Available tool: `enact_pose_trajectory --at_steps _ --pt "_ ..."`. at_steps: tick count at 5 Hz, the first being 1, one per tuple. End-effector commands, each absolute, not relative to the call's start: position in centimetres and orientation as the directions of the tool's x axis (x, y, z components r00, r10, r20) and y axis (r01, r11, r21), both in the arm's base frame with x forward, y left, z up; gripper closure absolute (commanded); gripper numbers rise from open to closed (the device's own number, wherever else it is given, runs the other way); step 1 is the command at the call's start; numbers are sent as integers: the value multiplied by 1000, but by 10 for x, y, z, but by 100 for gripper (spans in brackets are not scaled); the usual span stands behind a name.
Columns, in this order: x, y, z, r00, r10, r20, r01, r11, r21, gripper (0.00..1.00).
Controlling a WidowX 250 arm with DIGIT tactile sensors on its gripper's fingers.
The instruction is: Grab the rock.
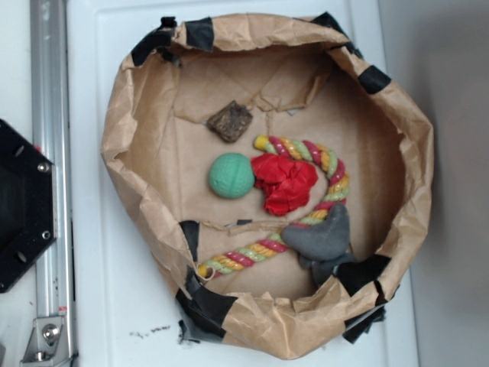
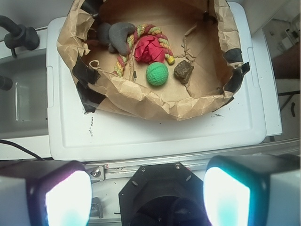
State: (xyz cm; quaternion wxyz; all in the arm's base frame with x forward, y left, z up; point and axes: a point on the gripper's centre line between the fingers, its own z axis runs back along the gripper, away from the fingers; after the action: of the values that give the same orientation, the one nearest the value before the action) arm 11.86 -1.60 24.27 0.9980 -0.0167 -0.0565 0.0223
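Surface: white counter with a few dark scuffs near the front edge, and a silver rail running along one side by a black hexagonal mount.
Container: big crumpled brown paper bag rolled down into a bowl shape, patched with black tape around the rim. Everything sits inside it.
Rock: the rock is a craggy dark-brown chunk lying on the bag floor close to the wall, on its own. In the wrist view it's just beside the green ball, not touching as far as I can see.
Green ball: textured green ball around the middle of the bag, between the rock and the rope's lower end, right next to the red cloth.
Red cloth: scrunched red cloth tucked inside the curve of the rope.
Rope: striped rope toy, red/yellow/green, bent in a hook shape around the cloth, the lower end reaching toward the taped rim.
Grey lump: smooth grey soft lump sitting on the rope, against the bag wall.
Pincer: the pincer only shows in the wrist view; fingers spread wide with nothing between them. It's hanging outside the bag, over the rail side of the counter, well apart from the rock.
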Motion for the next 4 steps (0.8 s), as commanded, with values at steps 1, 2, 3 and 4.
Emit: enact_pose_trajectory --at_steps 1,2,3,4 --pt "119 -16 243 993 46 112 -43 998 -36 0" --pt "169 3 206 981 -75 178 59 994 94 0" --pt "221 9 179 933 -317 170 304 947 100 0" --pt "259 20 149 832 -538 134 533 843 75 0"
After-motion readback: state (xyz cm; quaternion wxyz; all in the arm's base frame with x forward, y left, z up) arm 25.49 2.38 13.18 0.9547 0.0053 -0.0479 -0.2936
